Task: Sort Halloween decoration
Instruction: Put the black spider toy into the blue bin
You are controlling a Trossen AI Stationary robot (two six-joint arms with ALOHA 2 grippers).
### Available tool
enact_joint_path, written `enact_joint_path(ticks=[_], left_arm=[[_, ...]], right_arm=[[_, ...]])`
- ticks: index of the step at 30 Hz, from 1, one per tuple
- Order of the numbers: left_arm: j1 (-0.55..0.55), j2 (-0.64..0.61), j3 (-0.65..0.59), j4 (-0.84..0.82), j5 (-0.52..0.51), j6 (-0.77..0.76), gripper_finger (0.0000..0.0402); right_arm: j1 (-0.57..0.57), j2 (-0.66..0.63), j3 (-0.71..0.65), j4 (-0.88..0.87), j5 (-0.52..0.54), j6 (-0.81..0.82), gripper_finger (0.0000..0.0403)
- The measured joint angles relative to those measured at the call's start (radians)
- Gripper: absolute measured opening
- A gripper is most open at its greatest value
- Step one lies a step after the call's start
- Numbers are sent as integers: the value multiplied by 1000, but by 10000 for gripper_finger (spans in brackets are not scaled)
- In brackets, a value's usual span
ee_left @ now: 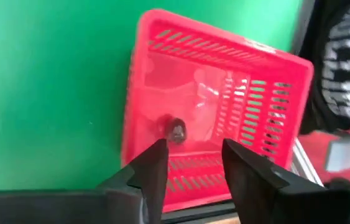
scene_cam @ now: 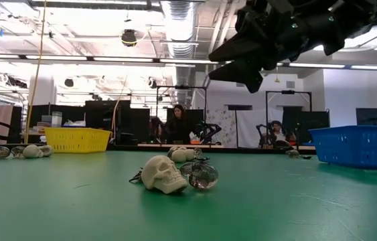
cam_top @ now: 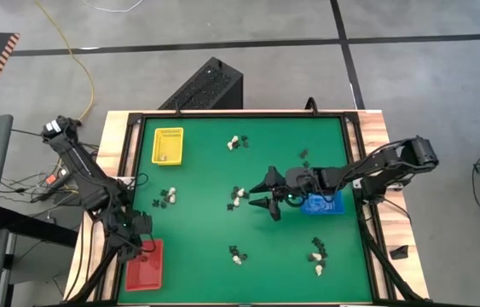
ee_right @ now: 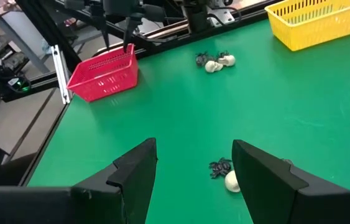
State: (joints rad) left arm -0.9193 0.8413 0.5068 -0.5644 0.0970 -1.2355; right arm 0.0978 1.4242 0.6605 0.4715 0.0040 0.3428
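Left fingers [ee_left: 156,171] parted above trinket [ee_left: 176,130] in red tray [ee_left: 224,62]

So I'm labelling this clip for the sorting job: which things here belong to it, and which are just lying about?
Belonging:
- trinkets
- red tray
- yellow tray
- blue tray
- left gripper
- right gripper

Lying about:
- black case
- yellow cable
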Motion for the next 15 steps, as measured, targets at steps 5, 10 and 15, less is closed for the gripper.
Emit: enact_joint_path(ticks=[5, 10, 15], left_arm=[[77, 0, 0, 165, -25, 237, 152], [177, 4, 0, 298, -252, 635, 153], [288, 41, 0, 426, -476, 966, 153]], right_arm=[[-6, 0, 0, -24, 0, 0, 239], [-57, 0, 0, -55, 0, 27, 239], [-136, -30, 15, -214, -1, 68, 239]])
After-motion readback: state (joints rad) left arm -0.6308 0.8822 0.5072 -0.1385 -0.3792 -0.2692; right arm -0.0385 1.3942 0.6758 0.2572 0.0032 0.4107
